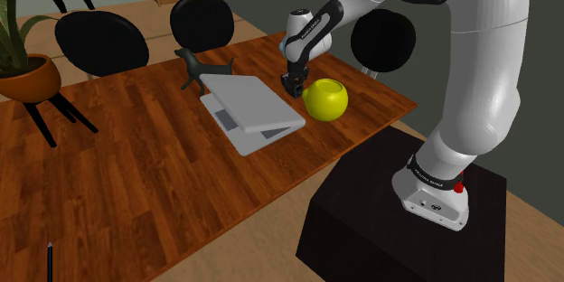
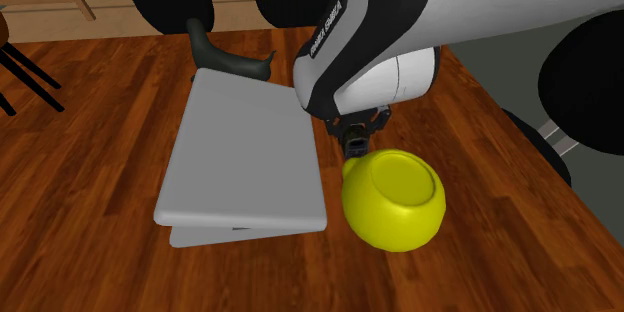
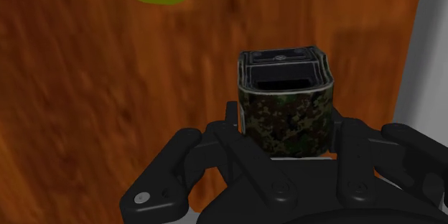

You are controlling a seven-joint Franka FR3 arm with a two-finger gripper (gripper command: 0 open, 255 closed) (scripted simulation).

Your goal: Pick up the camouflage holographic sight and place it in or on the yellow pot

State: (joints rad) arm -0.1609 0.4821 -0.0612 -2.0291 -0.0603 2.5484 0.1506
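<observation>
On the brown wooden table (image 1: 136, 172), going from the shoulder view's left, a partly open grey laptop (image 1: 249, 108) comes after a dark dog figure. Just beside it hangs the all-black two-finger gripper (image 1: 295, 86), and then comes the round yellow pot (image 1: 325, 99), near the gripper and with its mouth open upward. In the wrist view the small boxy sight with a green-brown camouflage pattern (image 3: 286, 104) sits between the fingers, which are narrow and press on both its sides, holding it. I judge that the grasp is made and the carrying step is in hand. The next move calls for keeping the sight higher than the pot's rim, shifting it over the mouth, then opening the fingers.
</observation>
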